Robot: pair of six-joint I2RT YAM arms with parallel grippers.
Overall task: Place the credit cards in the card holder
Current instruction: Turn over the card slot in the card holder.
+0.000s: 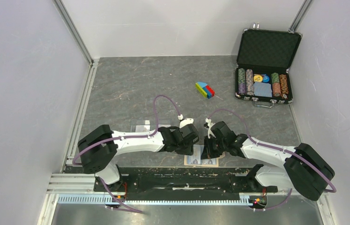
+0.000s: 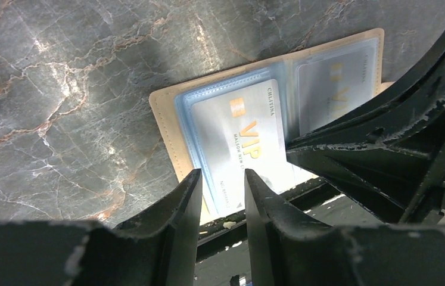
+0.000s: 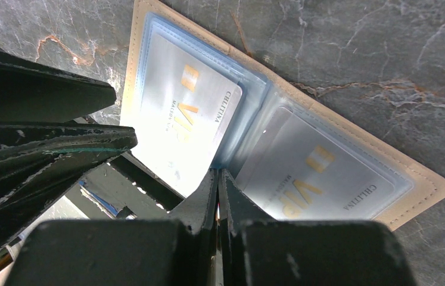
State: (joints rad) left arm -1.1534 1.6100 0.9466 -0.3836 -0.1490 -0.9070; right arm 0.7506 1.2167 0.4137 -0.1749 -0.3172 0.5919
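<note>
At the near edge of the table [image 1: 130, 89], between the two arms, the card holder [image 1: 202, 161] is laid open and flat, its pale blue pocket panels turned up. Both credit cards are seen on it, one per panel: one card [image 2: 240, 140] lies below the left gripper [image 2: 223, 179], whose fingers are parted by a narrow gap with nothing clamped between them. The other card [image 3: 321, 173] is seen behind its clear pocket. The right gripper [image 3: 218, 179] is pressed fully closed – empty – with its tip at the fold between the panels. Farther back, a coloured block toy [image 1: 204, 89] is seen, and beyond it – at the far right – an open black case [image 1: 267, 65] of poker chips.
</note>
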